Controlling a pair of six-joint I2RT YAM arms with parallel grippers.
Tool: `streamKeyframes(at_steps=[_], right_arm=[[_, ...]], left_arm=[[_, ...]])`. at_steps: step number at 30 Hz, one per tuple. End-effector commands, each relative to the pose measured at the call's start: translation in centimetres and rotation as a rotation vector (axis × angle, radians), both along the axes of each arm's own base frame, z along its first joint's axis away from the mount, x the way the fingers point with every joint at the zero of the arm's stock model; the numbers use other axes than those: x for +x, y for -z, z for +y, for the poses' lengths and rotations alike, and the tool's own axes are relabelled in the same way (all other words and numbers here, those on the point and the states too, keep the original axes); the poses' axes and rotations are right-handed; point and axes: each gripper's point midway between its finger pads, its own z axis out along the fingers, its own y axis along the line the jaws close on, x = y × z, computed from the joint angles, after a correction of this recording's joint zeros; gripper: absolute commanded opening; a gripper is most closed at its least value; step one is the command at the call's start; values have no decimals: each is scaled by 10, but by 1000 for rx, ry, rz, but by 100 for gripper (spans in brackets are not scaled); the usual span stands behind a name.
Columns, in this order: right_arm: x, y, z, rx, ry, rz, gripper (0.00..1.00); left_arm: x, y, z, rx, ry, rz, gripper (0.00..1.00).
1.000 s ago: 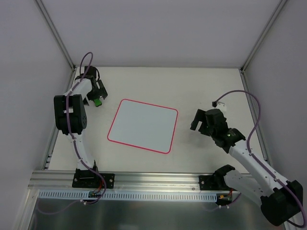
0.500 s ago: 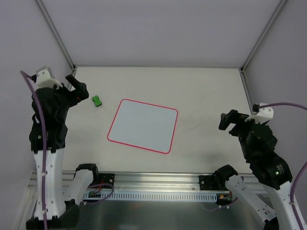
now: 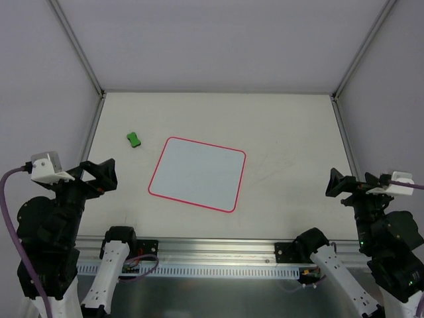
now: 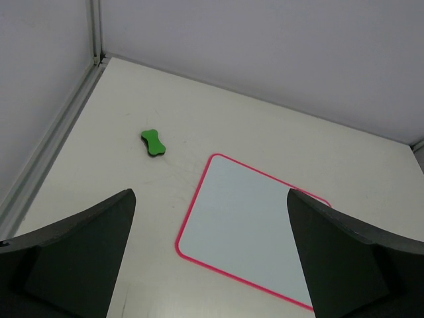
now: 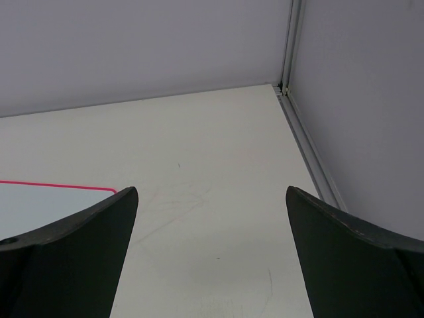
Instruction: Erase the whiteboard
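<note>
The whiteboard (image 3: pixel 197 173) lies flat mid-table, white with a red-pink border and no marks showing on it; the left wrist view holds most of it (image 4: pixel 255 228), the right wrist view only a corner (image 5: pixel 46 202). A small green eraser (image 3: pixel 133 138) lies alone on the table to the board's back left (image 4: pixel 154 143). My left gripper (image 3: pixel 99 175) hangs high over the near left corner, open and empty (image 4: pixel 211 193). Over the near right side, well away from the board, my right gripper (image 3: pixel 341 184) is also open and empty (image 5: pixel 211 189).
Grey walls close in the table at the back and both sides. Metal rails run along the left edge (image 4: pixel 46 152), the right edge (image 5: pixel 308 152) and the near edge (image 3: pixel 199 248), where the arm bases are bolted.
Both arms have drawn back from the table and risen, the left toward the near edge and the right toward the right side. The left gripper has left the green eraser lying at the back left.
</note>
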Motion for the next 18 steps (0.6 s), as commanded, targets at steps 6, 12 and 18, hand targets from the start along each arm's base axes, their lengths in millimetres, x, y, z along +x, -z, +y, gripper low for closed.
streamKeyframes(at_steps=[6,12,18], right_arm=[[-25,-8,-19,-37,16,-99,99],[-33,-8,-21,-20,10,-127,99],[-26,-5,-10,-17,-30,-105,99]], left_arm=[[-47,-10,13,26,-31,-55,99],[-50,-12,5,18,24,-65,99],[-50,-4,10,29,6,-55,99]])
